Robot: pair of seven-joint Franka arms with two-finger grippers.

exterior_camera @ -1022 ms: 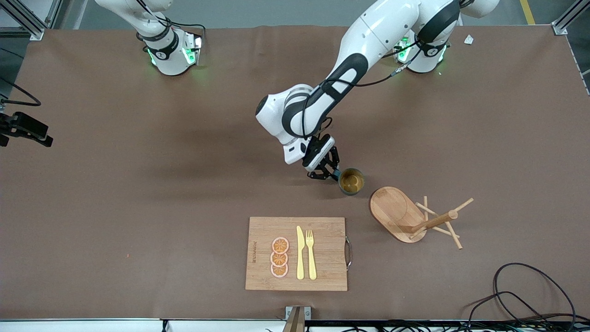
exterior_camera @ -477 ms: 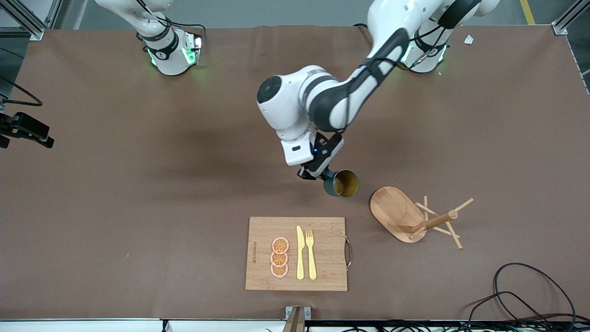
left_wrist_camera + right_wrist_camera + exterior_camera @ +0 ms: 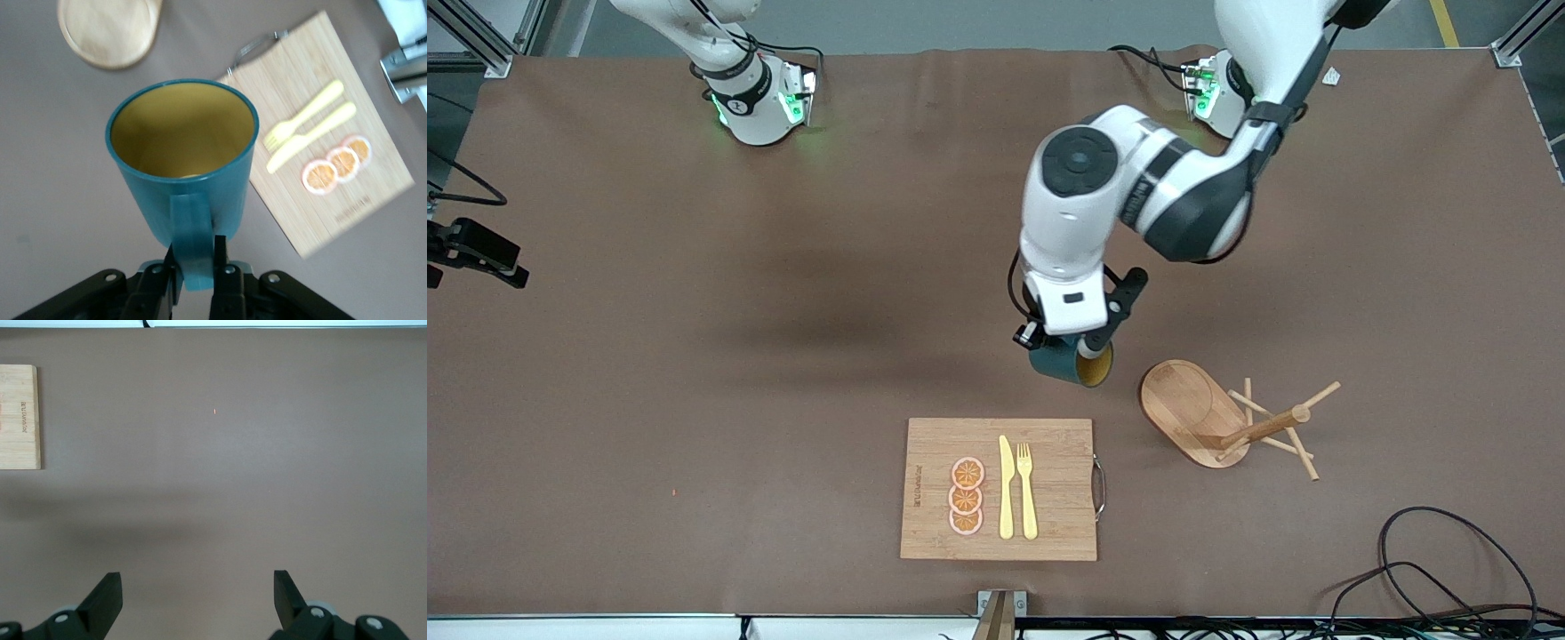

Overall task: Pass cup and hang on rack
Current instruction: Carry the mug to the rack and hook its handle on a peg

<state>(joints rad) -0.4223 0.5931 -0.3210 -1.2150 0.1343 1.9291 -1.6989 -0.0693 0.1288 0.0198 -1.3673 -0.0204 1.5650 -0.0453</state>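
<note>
I have the left claw (image 3: 195, 267) clamped on the handle of the small dark teal cylindrical mug (image 3: 1065, 364), mouth tipped toward the light wooden mug tree (image 3: 1227, 418) just beside. Right claw (image 3: 197, 595) waits, spread apart.

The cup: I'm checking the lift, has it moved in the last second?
Yes. The cup, held by the left hand, has tipped onto its side and shifted slightly away from the rack.

Brown matte table (image 3: 694, 373) under even overhead light, framed by aluminium rails (image 3: 480, 40), black cables (image 3: 1449, 569) coiled at the near corner toward the left arm's end
</note>
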